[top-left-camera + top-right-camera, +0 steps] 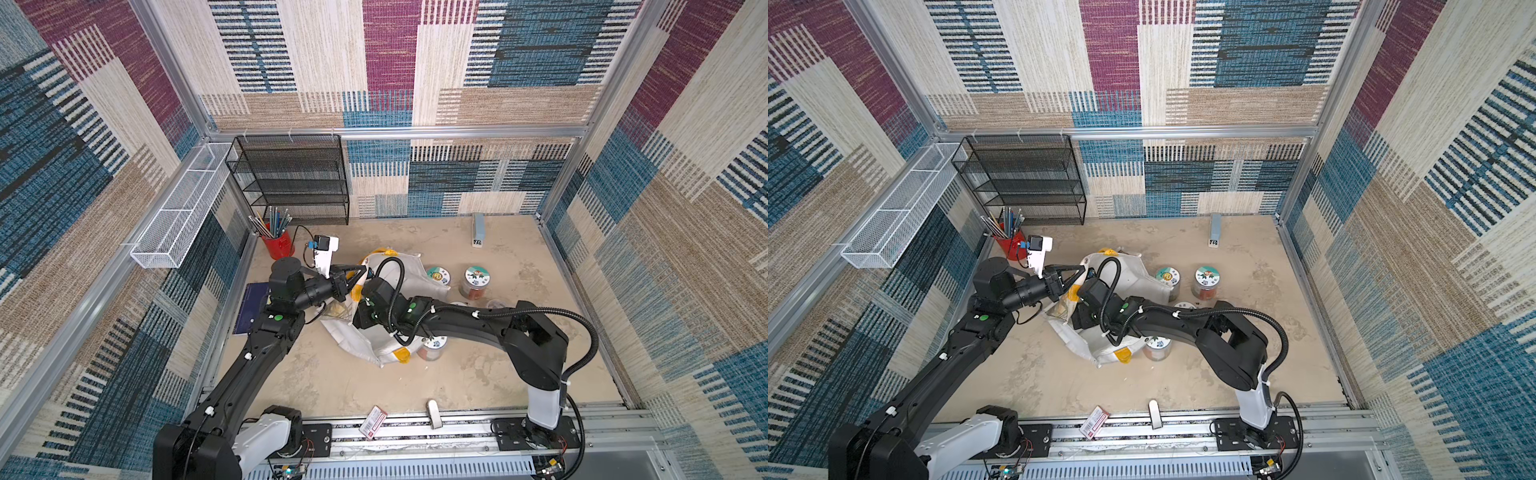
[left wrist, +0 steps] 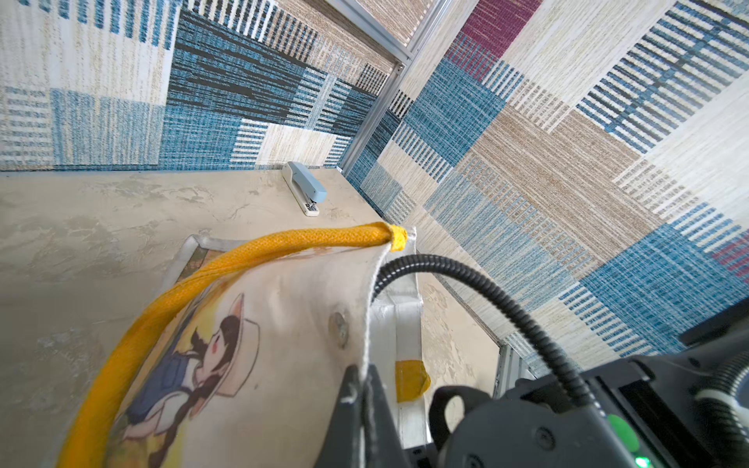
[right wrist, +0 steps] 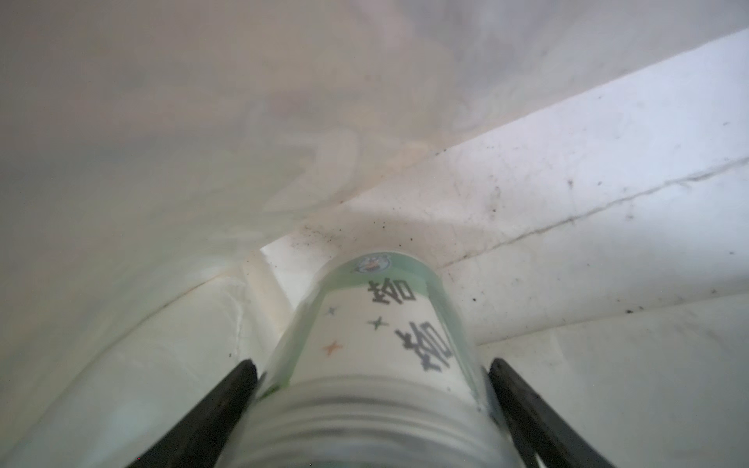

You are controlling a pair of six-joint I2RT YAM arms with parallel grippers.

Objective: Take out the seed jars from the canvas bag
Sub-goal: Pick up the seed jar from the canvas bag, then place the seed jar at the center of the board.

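Inside the canvas bag (image 2: 283, 324), the right hand (image 3: 373, 375) stands wide around a seed jar (image 3: 364, 409), both fingers (image 3: 227, 401) touching its sides, while the left hand (image 2: 362, 379) is pinched shut on the bag's mouth edge. The jar could slip or twist free on the way out, since only fingertips bear on a smooth round surface and slack fabric sags close over it; a lost pinch would collapse the mouth. Its ridged end is nearest the wrist camera, so its long axis seems to run away from the camera between the fingers, its labelled body in plain view.
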